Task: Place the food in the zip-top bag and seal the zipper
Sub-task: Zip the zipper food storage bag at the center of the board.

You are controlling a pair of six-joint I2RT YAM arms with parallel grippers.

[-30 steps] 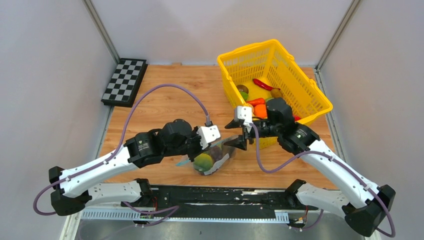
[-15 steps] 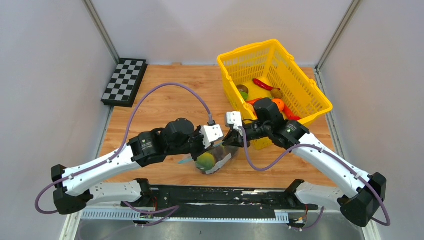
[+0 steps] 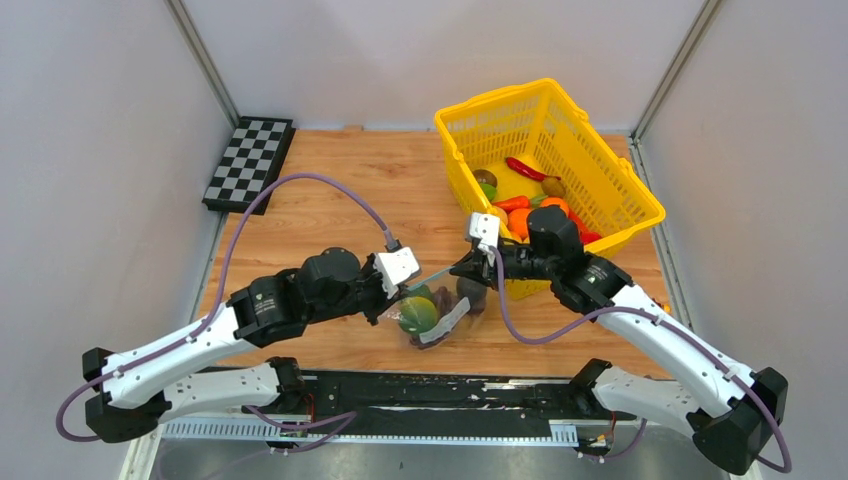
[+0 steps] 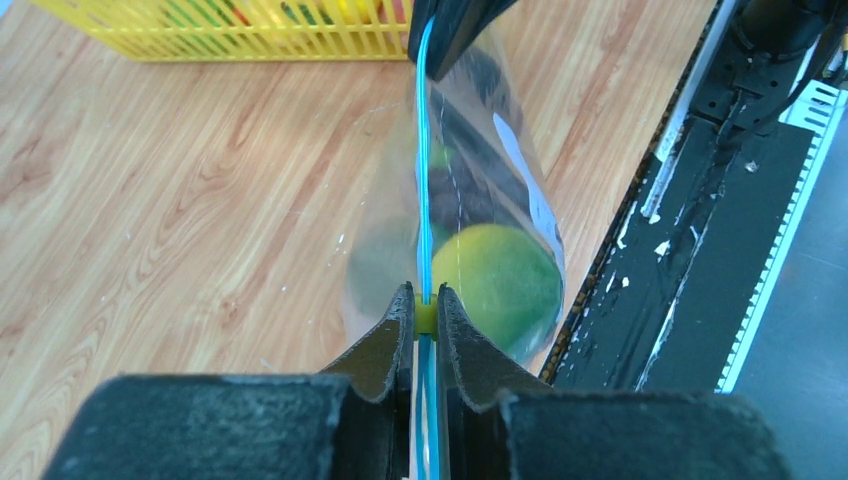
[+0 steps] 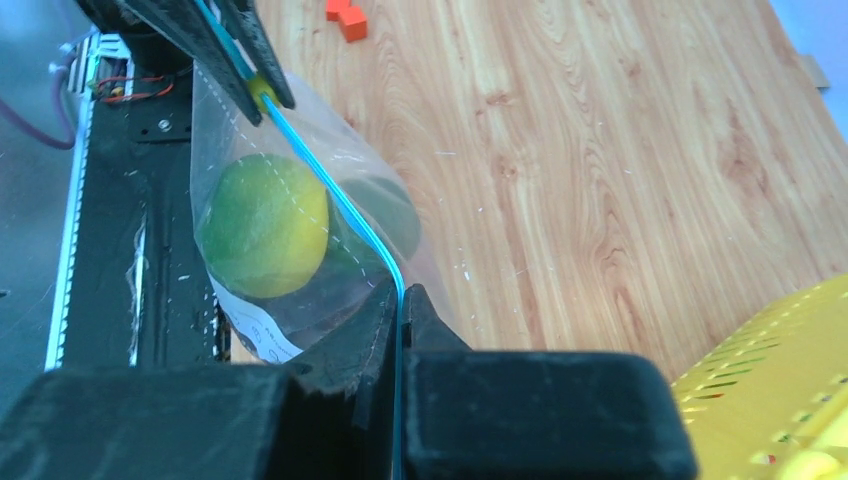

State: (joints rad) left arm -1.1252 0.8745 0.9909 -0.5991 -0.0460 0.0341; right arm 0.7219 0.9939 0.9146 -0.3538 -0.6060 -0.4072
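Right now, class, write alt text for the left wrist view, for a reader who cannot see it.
The left arm's black jaws pinch the teal zipper of a clear zip-top bag holding a yellow-green fruit; the right arm's jaws grip the strip's far end. Behind: wooden table, yellow basket.

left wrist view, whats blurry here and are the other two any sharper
Left wrist: left gripper fingers soft up close, the green-yellow fruit hazy through the zip-top bag, wooden tabletop crisp. Right wrist: right gripper blurred, yellow basket corner smeared. Top external: even light, all sharp.
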